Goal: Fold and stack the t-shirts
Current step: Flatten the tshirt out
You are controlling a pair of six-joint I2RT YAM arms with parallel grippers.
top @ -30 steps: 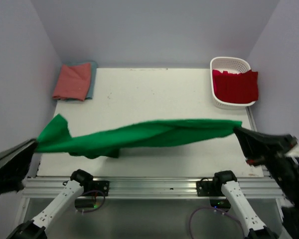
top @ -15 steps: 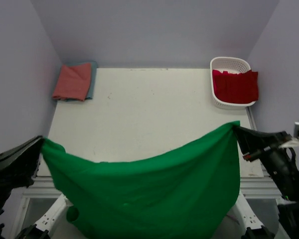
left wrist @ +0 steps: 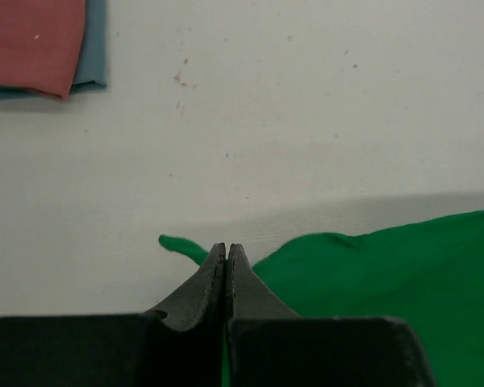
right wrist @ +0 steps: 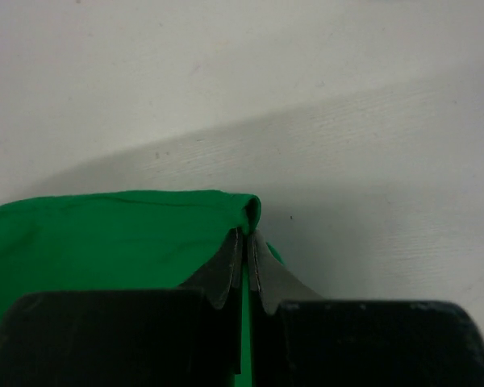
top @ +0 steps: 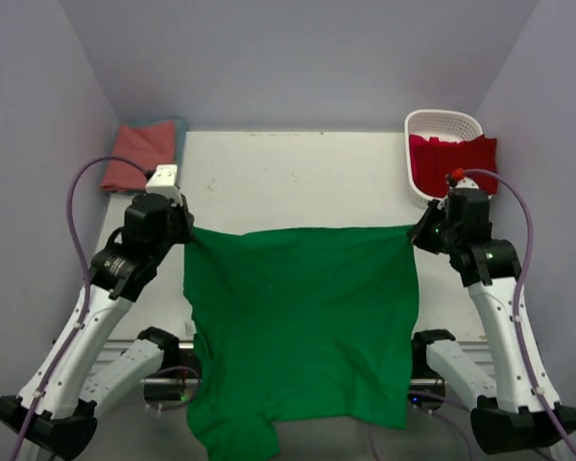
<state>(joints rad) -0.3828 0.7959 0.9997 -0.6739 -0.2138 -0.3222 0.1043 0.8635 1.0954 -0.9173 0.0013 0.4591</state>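
Note:
The bright green t-shirt [top: 302, 317] hangs spread between my two grippers over the near half of the table, its lower part draping past the front edge. My left gripper [top: 185, 233] is shut on its far left corner [left wrist: 185, 246]. My right gripper [top: 418, 230] is shut on its far right corner [right wrist: 246, 211]. A folded salmon-pink t-shirt [top: 130, 154] lies on a teal-blue t-shirt [left wrist: 93, 48] at the table's far left corner. A red t-shirt [top: 456, 165] fills the white basket [top: 442, 123].
The white lattice basket stands at the far right corner of the white table [top: 298, 182]. Purple walls close in the left, back and right sides. The arm bases are partly hidden under the hanging green cloth.
Both grippers have moved inward and forward over the table with the green shirt. The cloth, stretched in a band a second ago, then swung low, now hangs spread flat.

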